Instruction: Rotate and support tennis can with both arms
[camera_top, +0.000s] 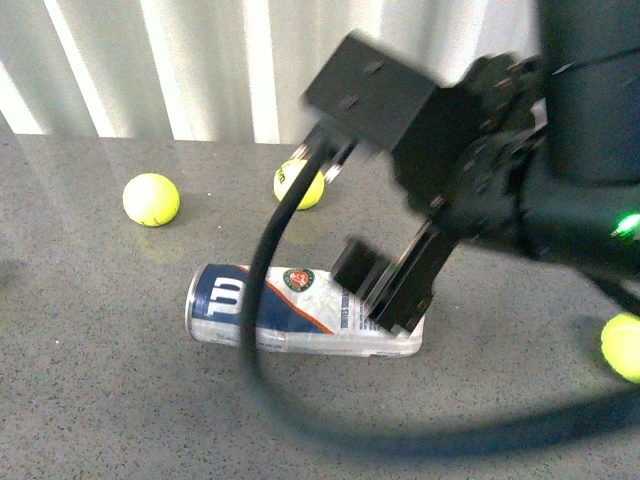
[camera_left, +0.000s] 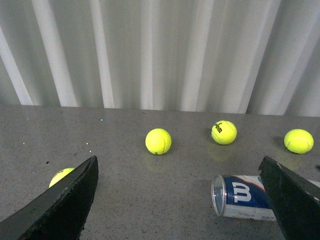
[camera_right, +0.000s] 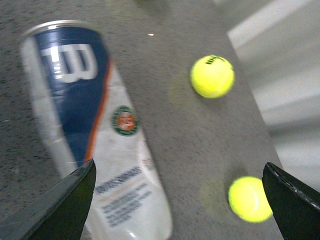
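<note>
The tennis can (camera_top: 300, 310) lies on its side on the grey table, its rimmed open end to the left and the "W" logo showing. My right arm (camera_top: 520, 170) reaches in from the right. Its open gripper (camera_top: 380, 290) hangs just over the can's right end, and I cannot tell whether it touches. In the right wrist view the can (camera_right: 100, 135) lies partly under one finger (camera_right: 60, 205) of the open, empty right gripper (camera_right: 177, 205). In the left wrist view the can (camera_left: 245, 196) lies ahead, beside one finger (camera_left: 292, 200). The left gripper (camera_left: 180, 200) is open and empty.
Yellow-green tennis balls lie loose on the table: one at the back left (camera_top: 151, 199), one behind the can (camera_top: 299, 183), one at the right edge (camera_top: 624, 346). A thick black cable (camera_top: 262, 300) loops in front of the can. A white ribbed wall (camera_top: 200, 60) closes the back.
</note>
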